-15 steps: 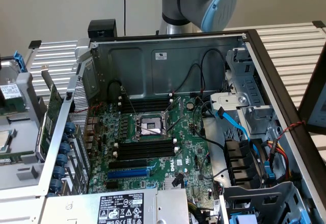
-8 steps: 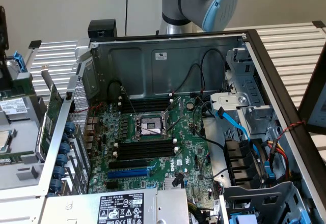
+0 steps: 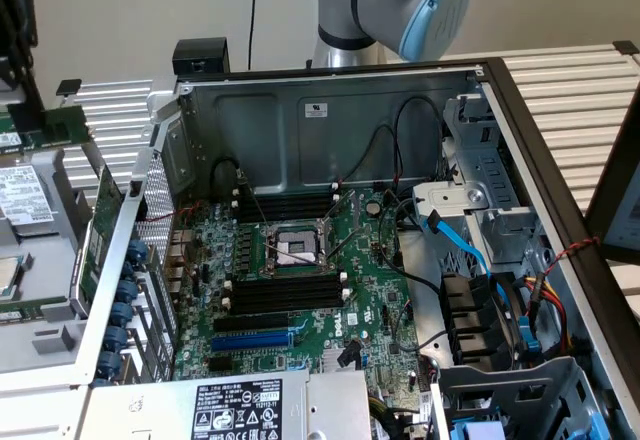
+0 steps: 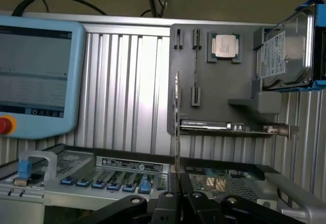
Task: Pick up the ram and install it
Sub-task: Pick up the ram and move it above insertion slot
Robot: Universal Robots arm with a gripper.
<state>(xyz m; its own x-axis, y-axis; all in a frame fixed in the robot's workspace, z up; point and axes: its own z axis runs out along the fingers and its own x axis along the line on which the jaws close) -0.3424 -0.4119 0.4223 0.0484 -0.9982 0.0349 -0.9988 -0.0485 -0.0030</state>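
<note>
The ram shows edge-on in the wrist view as a thin upright strip rising from between the black fingers of my gripper, which is shut on it. It hangs above the grey parts tray, in line with the tray's narrow ram holders. At the exterior view's far left, a narrow green stick that looks like this ram is lifted above the tray, outside the open computer case. The long black memory slots lie on the motherboard beside the processor socket.
The tray also carries a processor chip, a hard drive and a green expansion card with a metal bracket. A blue teach pendant stands to the left of it in the wrist view. Cables and a blue data lead crowd the case on the exterior view's right.
</note>
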